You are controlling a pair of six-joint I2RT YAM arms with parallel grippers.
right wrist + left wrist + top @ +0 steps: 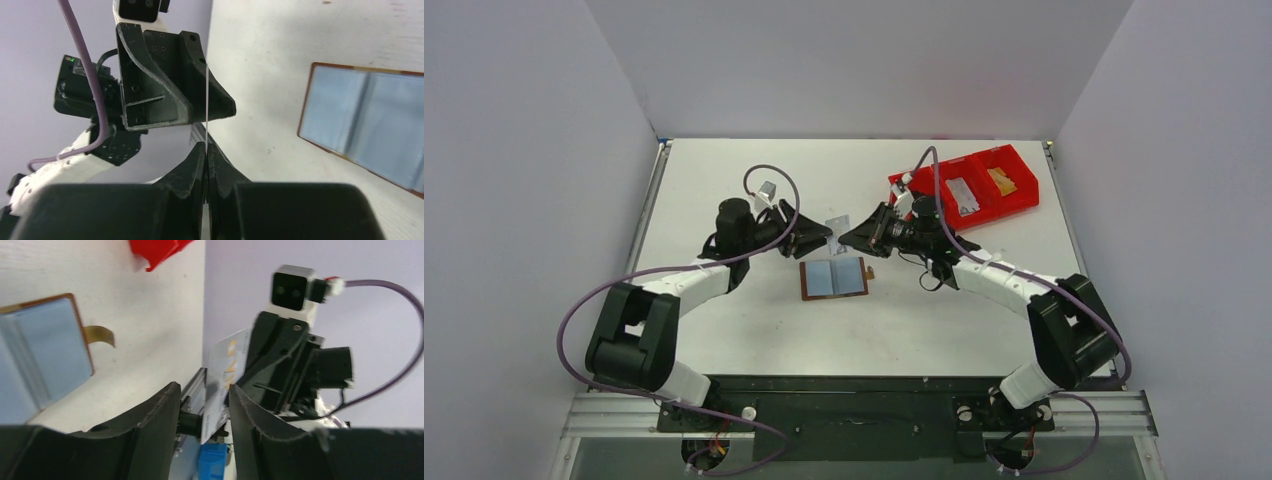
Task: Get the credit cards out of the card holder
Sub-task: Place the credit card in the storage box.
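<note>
Handoff at mid-frame: right gripper [206, 149] fingers clamped on pale credit card [225, 372]. Left gripper [204, 390] fingers apart either side, prob. letting go. Card holder [835, 278] open on table [754, 180], just below.

In the left wrist view, the brown leather bifold card holder [50, 355] runs off the left edge, and gold lettering on the pale thin card [225, 372] is too blurred to read.

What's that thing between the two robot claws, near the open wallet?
A pale credit card, clearest in the left wrist view. The right gripper pinches it; the left gripper stands open around it.
</note>
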